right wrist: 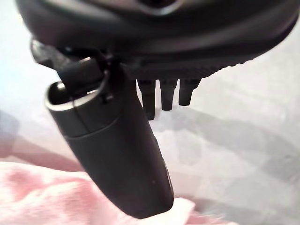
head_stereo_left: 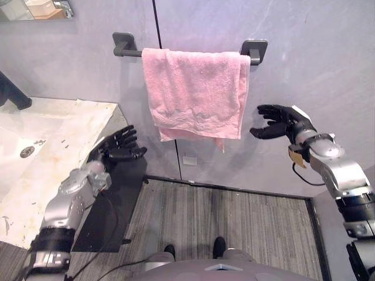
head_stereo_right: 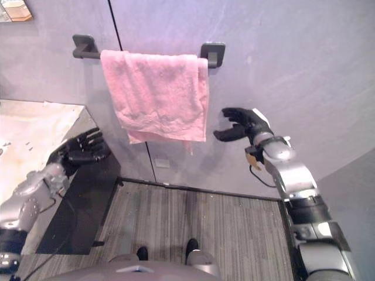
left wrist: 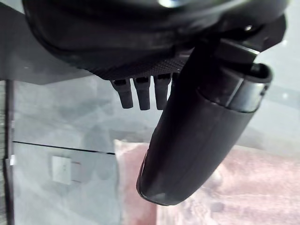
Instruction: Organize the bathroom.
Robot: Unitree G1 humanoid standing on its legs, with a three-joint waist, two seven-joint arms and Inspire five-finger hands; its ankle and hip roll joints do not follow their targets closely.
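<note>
1. Head views: even, soft indoor light; the grey wall panels (head_stereo_left: 304, 70) are brightly lit with faint mottled sheen.
2. The pink terry towel (head_stereo_left: 196, 93) casts a soft shadow on the wall just below its hem.
3. The pale marble-patterned counter (head_stereo_left: 53, 134) is near overexposed, its detail washed out.
4. Straight lines bow at the frame edges.
5. Wrist views: the dark thumb (left wrist: 197, 140) is fairly sharp; the towel behind it is out of focus.

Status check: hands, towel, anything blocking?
Left hand open, empty, left of pink towel. Right hand open, empty, right of it. Towel draped over wall bar, untouched. Nothing in the way.
</note>
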